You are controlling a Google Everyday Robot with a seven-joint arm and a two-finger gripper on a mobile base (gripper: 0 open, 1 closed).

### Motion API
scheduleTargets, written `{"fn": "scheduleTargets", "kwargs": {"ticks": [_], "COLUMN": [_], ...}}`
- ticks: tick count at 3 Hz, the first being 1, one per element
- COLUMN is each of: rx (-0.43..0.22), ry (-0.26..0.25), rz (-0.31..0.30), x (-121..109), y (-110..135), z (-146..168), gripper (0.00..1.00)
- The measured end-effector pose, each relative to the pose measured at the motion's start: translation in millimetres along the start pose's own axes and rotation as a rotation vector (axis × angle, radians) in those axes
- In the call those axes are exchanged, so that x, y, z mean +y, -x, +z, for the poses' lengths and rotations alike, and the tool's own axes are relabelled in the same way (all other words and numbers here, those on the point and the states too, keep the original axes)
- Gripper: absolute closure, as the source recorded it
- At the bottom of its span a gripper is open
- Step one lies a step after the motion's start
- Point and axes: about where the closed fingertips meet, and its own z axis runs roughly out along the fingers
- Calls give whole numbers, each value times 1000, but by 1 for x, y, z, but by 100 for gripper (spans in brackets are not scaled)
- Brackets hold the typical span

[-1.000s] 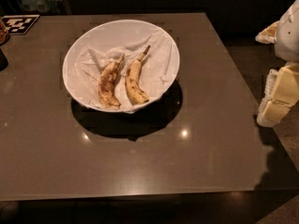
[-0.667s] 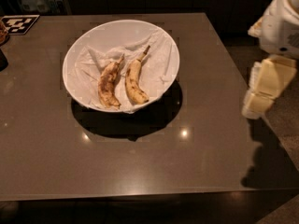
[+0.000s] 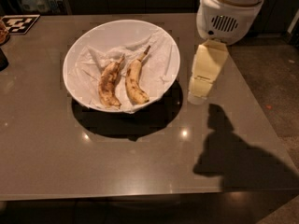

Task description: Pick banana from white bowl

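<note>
While my gripper (image 3: 198,95) hangs tip-down over the right part of the surface (image 3: 140,167), just right of the white bowl (image 3: 71,62) and apart from its rim, the jaws are fully open, though from this angle they read as one pale cream block. Above it, at the far right, sits the rounded white housing of my arm (image 3: 229,10) with its vent slots. My shadow (image 3: 233,155) falls dark on the near right of the surface. The banana (image 3: 134,80) lies inside the bowl, right of centre, on crumpled white paper (image 3: 88,64), its thin stem pointing far and slightly right, its dark tip toward the near rim. Just left of it, close but apart as far as I can see, lies a flatter, brown-blotched banana (image 3: 108,84). A black-and-white patterned tag (image 3: 18,23) rests at the far left corner.
</note>
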Motion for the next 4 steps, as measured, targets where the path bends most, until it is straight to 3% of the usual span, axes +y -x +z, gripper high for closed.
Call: {"fn": "scheduleTargets", "kwargs": {"ticks": [2, 3, 4], "rx": [-39, 33, 85], "ry": [-33, -42, -33], "rz": [17, 17, -42], "x": [-5, 3, 14], "y": [21, 38, 53], "z": [6, 22, 32], "gripper": [0, 0, 0]}}
